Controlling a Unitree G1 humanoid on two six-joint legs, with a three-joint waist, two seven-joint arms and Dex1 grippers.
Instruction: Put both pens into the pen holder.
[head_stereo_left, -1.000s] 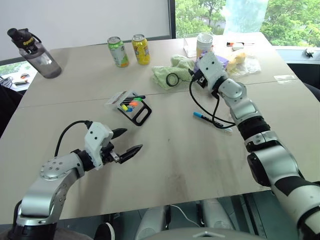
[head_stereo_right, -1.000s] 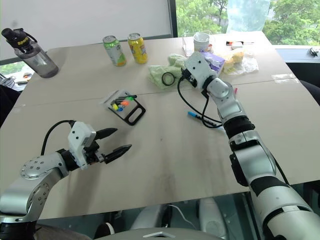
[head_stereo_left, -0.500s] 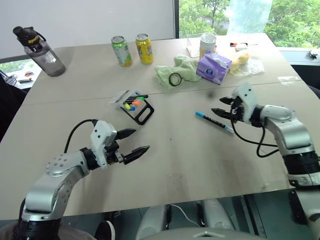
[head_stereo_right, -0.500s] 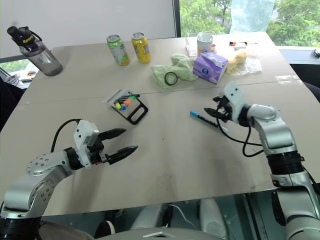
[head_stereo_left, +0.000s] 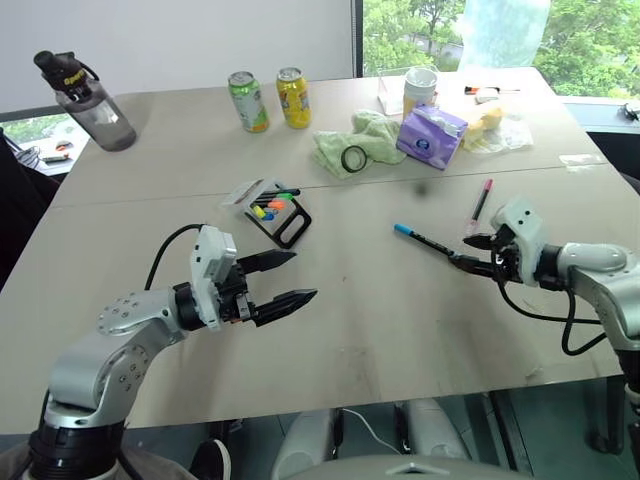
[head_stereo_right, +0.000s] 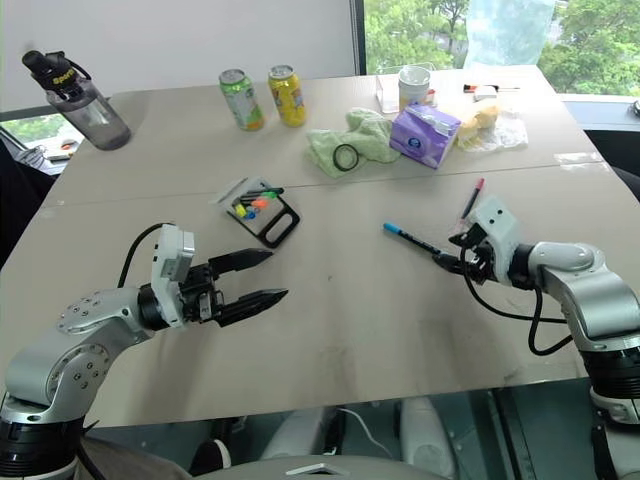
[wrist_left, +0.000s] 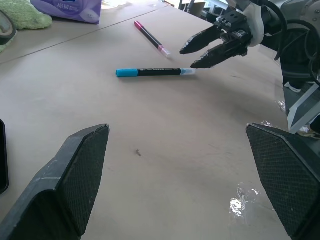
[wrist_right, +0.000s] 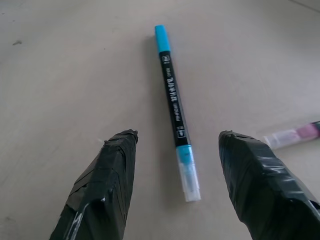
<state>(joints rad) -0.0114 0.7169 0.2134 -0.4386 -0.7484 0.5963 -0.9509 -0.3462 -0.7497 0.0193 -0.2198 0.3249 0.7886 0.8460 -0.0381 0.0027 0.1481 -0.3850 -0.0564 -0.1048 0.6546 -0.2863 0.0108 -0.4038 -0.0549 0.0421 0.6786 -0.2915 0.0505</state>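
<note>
Both tools spread and empty, both pens flat on bench

Bench (head_stereo_left: 380, 330): matte beige top, faint scuffs, seam line across the middle. Blue pen (head_stereo_left: 424, 241): slim dark barrel with white print, bright blue cap end, pale clear tip, lying flat right of centre in the left eye view. Pink pen (head_stereo_left: 481, 201): dark thin body, red-pink cap, just upper right of the blue one, also flat, the two apart. Pen holder (head_stereo_left: 276, 213): black rectangular open frame with a whitish clear plastic part, short yellow, orange and green markers inside, centre-left of frame, well apart from both pens.

Right tool (head_stereo_left: 471, 252): two black tapered fingers, taped texture in the wrist view, parted moderately, nothing between them. Tips sit just at the pale tip end of the blue pen; cannot tell if they touch it. Wrist view has the blue pen lying between the two fingers' line, on the bench, not gripped.

Left tool (head_stereo_left: 288, 279): black pointed fingers with cross-hatched pads, spread wide, released, holding nothing, lower left of frame over bare bench
</note>
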